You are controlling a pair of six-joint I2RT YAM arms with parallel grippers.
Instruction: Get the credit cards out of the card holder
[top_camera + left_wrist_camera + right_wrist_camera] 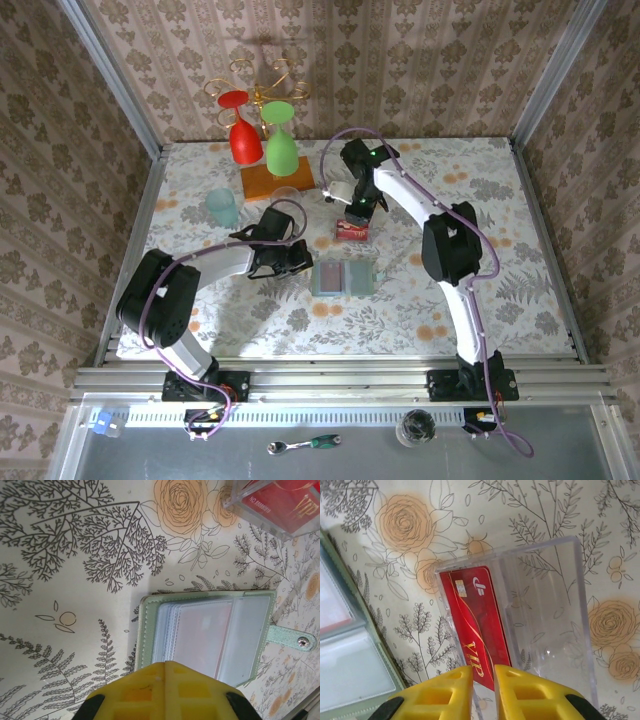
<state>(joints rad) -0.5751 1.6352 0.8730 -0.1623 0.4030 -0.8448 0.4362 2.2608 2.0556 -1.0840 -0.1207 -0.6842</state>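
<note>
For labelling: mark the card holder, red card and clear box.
card holder [205, 632]: left wrist view, middle of its inner pocket.
red card [476, 622]: right wrist view, centre of its face.
clear box [547, 612]: right wrist view, bare bottom.

The table [500, 200] wears a cream cloth printed with pale orange roses and fine dark grey ferns and branches. The card holder [141, 630] is pale sage green, its inner pockets a misty bluish grey with faint pink showing through one. The card [477, 625] is deep red with gold swirls and gold lettering, and the box [545, 605] around it is colourless and clear. The left gripper [165, 667] and right gripper [483, 672] are bright yellow. Near the table's far edge are a red glass [240, 130], a green glass [280, 140], a gold rack [262, 75] on an orange-brown base [275, 180], and a pale teal cup [223, 207]. The walls [400, 60] are brown damask.
</note>
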